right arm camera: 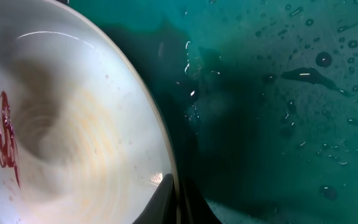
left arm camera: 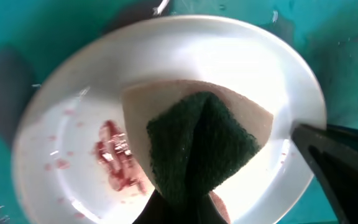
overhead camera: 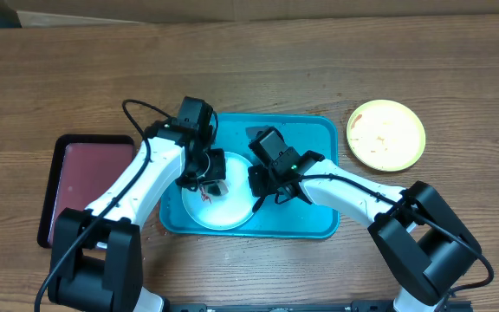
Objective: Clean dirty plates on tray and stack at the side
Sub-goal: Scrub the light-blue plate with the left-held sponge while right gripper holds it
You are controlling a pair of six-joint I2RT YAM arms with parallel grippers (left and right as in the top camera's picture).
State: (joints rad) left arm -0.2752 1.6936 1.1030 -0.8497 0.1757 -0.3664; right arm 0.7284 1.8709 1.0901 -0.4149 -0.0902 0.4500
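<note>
The teal-blue tray (overhead camera: 314, 130) lies flat near the middle of the table (overhead camera: 319, 52), its floor wet with droplets (right arm camera: 322, 59). The white plate (overhead camera: 230, 213) sits in the tray's near left corner, red smears (left arm camera: 118, 163) on its glossy inside. The yellow-green plate (overhead camera: 385, 133) lies flat on the table just off the tray's far right corner, apparently faintly marked

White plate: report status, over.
Left gripper shut on sponge, over white plate. Right gripper pinching plate rim. Red smear not yet wiped. Nothing in the way.
</note>
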